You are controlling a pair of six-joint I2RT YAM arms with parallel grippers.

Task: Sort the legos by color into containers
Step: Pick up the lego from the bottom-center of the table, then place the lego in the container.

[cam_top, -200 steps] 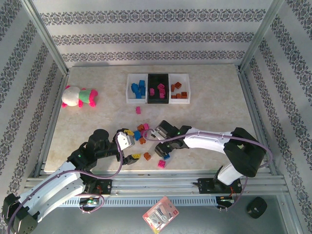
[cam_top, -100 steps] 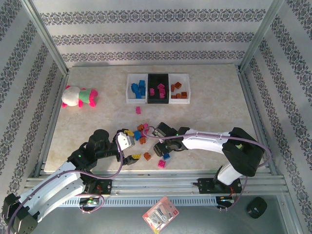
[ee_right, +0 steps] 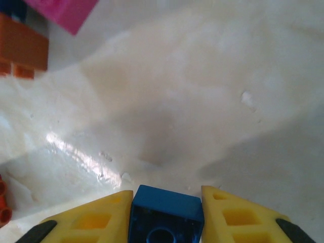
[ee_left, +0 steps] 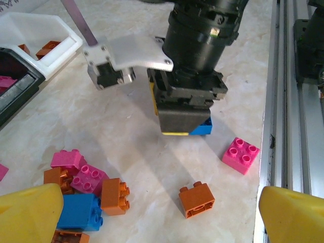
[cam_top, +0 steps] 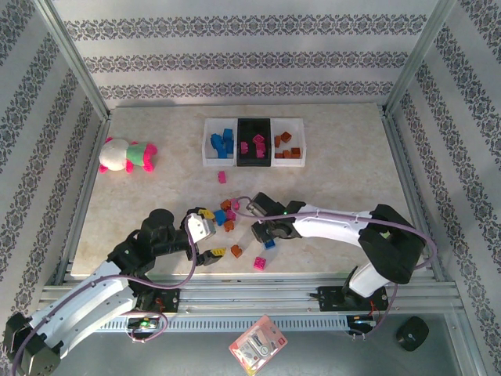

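Note:
My right gripper is shut on a blue brick, which touches both yellow fingers just above the table. From the left wrist view that gripper stands upright with the blue brick under it. My left gripper is open and holds nothing. An orange brick lies between its fingers, a pink one beyond. Loose legos lie between both grippers. The left white tray holds blue bricks, the black tray pink, the right white tray orange.
A pink-white-green plush toy lies at the left. A lone pink brick sits just in front of the trays. Metal rails run along the near edge. Patterned walls close in three sides.
My right gripper has shifted slightly forward over the blue brick and now grips it. The left arm has barely moved.

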